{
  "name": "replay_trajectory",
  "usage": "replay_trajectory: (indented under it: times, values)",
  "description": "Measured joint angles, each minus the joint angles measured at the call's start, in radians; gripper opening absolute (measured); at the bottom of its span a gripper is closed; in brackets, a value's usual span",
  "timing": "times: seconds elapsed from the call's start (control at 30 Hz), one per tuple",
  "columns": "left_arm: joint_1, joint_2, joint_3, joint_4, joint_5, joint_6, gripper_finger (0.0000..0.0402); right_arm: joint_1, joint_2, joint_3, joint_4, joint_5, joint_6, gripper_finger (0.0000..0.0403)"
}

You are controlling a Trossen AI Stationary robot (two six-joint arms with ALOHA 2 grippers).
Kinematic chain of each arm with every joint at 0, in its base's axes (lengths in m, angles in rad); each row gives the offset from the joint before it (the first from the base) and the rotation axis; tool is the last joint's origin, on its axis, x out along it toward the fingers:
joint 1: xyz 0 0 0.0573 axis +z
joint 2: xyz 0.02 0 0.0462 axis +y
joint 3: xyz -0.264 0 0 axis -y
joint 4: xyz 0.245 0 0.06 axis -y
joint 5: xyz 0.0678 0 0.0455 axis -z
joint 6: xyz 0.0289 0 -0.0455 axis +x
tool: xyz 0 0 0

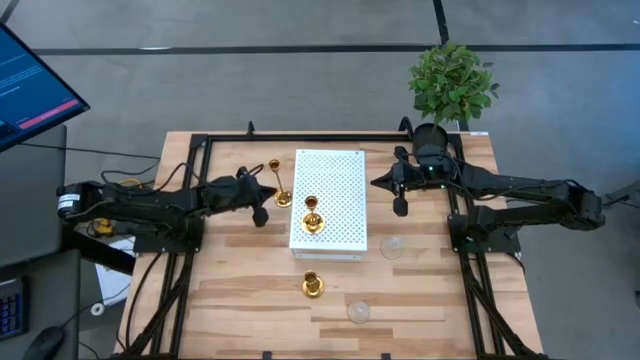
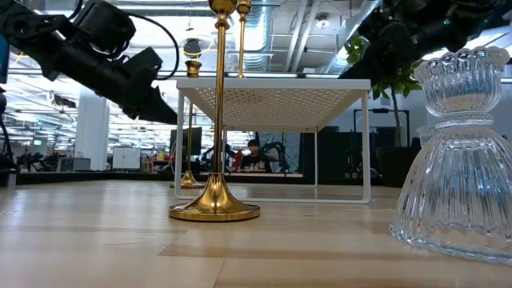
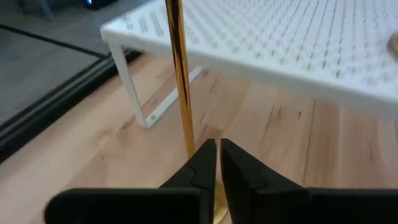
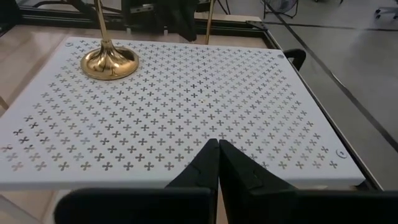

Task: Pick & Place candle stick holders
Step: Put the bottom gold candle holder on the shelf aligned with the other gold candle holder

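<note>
Wooden table (image 1: 250, 300), white perforated shelf (image 1: 335, 180)

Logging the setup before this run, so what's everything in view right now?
gold candle stick holders: three, gold; one on the rack, one left of it, one in front
glass candle stick holders: two, clear; table, right of rack and near front edge
rack: one, white, mid-table
plant: one, green, black pot, far right corner
table: one, light wood
monitor: one, beyond table's left
left gripper: dark, by left holder's stem
right gripper: dark, rack's right edge
</note>
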Motion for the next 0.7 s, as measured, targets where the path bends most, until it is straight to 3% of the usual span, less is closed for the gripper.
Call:
replay_trajectory:
  times: [0.37, 0.57, 0.7]
  values:
    - [0.000, 0.000, 0.000, 0.059, -0.005, 0.003, 0.0116, 0.000, 0.000, 0.000, 0.006, 0.000, 0.002, 0.0000]
    - [0.000, 0.000, 0.000, 0.098, -0.125, 0.003, 0.0160, 0.000, 0.000, 0.000, 0.014, 0.000, 0.002, 0.0000]
    - [0.000, 0.001, 0.000, 0.161, -0.089, 0.004, 0.0174, 0.000, 0.000, 0.000, 0.015, 0.000, 0.002, 0.0000]
